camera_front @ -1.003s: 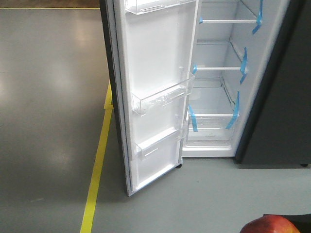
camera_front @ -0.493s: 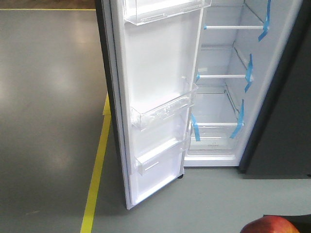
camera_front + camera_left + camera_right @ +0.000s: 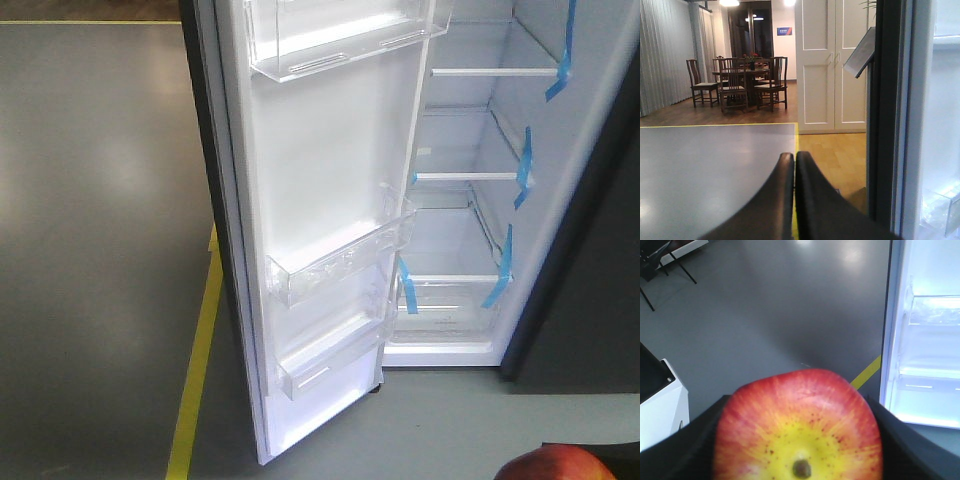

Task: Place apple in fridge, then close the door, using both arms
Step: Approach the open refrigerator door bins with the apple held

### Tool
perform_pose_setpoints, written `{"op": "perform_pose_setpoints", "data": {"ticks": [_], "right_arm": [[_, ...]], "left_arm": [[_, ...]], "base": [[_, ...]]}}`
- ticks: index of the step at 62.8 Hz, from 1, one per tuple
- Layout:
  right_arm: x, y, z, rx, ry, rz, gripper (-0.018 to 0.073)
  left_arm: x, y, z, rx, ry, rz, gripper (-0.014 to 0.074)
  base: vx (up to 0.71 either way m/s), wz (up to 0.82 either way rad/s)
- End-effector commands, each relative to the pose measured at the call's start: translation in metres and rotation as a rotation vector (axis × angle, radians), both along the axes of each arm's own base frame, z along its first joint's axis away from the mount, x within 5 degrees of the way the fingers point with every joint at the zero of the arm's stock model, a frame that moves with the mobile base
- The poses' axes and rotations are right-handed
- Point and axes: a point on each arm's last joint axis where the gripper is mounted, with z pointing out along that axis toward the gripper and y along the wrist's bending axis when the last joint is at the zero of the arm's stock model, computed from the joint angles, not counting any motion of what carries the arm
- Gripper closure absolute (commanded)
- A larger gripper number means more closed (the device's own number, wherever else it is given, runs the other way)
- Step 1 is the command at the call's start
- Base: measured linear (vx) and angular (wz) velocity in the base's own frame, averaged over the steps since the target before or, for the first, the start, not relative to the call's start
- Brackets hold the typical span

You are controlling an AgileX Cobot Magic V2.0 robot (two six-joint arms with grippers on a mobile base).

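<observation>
The fridge [image 3: 470, 230] stands open ahead, white inside with blue-taped shelves. Its door [image 3: 320, 230] hangs open to the left, white lining and clear bins facing me; its dark edge also shows in the left wrist view [image 3: 887, 110]. My right gripper [image 3: 797, 440] is shut on the apple [image 3: 800, 425], red with a yellow patch round the stem end. The apple's top peeks in at the bottom edge of the front view [image 3: 565, 465]. My left gripper [image 3: 794, 160] is shut and empty, held left of the door's edge.
A yellow floor line [image 3: 197, 370] runs along the grey floor left of the door. A dark cabinet side [image 3: 590, 300] stands right of the fridge. A white box [image 3: 662, 405] is at the left in the right wrist view. A dining table with chairs [image 3: 740, 82] stands far off.
The fridge and door have grown larger and shifted down-right in the front view: the base has moved closer. The apple stays held at the bottom edge.
</observation>
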Motion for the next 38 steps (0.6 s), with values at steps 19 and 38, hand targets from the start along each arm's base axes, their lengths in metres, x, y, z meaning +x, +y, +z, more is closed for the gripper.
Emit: {"op": "perform_pose_setpoints", "data": {"ticks": [19, 38], "right_arm": [[0.0023, 0.0016, 0.0127, 0.06, -0.044, -0.014, 0.0141], [0.0023, 0.0016, 0.0127, 0.06, -0.044, -0.014, 0.0141]], "left_arm": [[-0.0008, -0.0002, 0.0, -0.016, -0.063, -0.005, 0.0603], [-0.0008, -0.0002, 0.0, -0.016, -0.063, -0.005, 0.0603]], "base": [[0.14, 0.01], [0.11, 0.01]]}}
